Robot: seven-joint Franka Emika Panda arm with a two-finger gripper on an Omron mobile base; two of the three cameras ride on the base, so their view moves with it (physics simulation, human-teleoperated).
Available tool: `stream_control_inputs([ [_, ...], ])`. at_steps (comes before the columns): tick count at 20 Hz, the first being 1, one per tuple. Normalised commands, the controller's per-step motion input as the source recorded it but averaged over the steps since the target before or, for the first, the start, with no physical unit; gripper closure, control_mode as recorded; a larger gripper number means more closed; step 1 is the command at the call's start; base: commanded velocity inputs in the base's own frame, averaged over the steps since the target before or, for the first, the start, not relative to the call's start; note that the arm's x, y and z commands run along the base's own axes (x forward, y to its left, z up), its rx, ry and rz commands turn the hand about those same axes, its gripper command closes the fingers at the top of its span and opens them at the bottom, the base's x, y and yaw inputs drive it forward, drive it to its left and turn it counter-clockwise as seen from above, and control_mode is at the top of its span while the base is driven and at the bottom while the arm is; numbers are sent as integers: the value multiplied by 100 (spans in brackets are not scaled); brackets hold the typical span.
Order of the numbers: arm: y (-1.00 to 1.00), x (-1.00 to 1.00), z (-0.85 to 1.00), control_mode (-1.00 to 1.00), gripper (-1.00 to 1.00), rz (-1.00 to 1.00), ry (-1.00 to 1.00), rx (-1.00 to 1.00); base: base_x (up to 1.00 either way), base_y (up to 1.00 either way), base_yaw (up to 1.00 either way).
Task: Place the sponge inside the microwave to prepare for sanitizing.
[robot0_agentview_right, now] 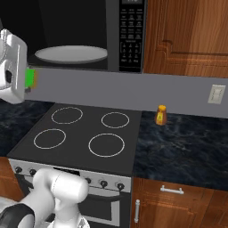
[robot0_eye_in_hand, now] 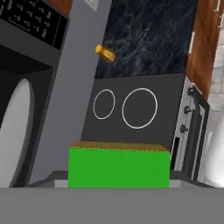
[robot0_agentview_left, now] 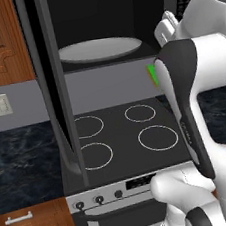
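The sponge (robot0_eye_in_hand: 119, 168), green on top with a yellow layer, fills the bottom of the hand view, with my gripper (robot0_eye_in_hand: 119, 183) shut on it. It hangs in the air above the stove, just below and in front of the open microwave (robot0_agentview_left: 107, 15). From the left base view the sponge (robot0_agentview_left: 152, 75) peeks out beside the hand, and from the right base view the sponge (robot0_agentview_right: 30, 77) sits at the hand's edge. The microwave's door (robot0_agentview_left: 57, 92) is swung open to the left. A white round plate (robot0_agentview_right: 71, 54) lies inside, and the keypad (robot0_agentview_right: 131, 33) is at the right.
A black stovetop (robot0_agentview_right: 84, 133) with several burner rings lies beneath, with oven knobs (robot0_agentview_right: 103, 183) along its front. A small orange-yellow bottle (robot0_agentview_right: 161, 115) stands on the dark counter (robot0_agentview_right: 182, 142) to the right. Wood cabinets flank the microwave.
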Motion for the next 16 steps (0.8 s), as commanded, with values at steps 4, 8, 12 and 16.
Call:
stream_control_inputs([
  [4,0,58,9,-100,100,9,0,-2,0,0,0],
  [8,0,48,6,-100,100,16,0,-7,0,0,0],
  [12,0,45,0,-100,100,16,0,-12,0,0,0],
  [16,0,18,0,-100,100,17,-10,-16,0,0,0],
])
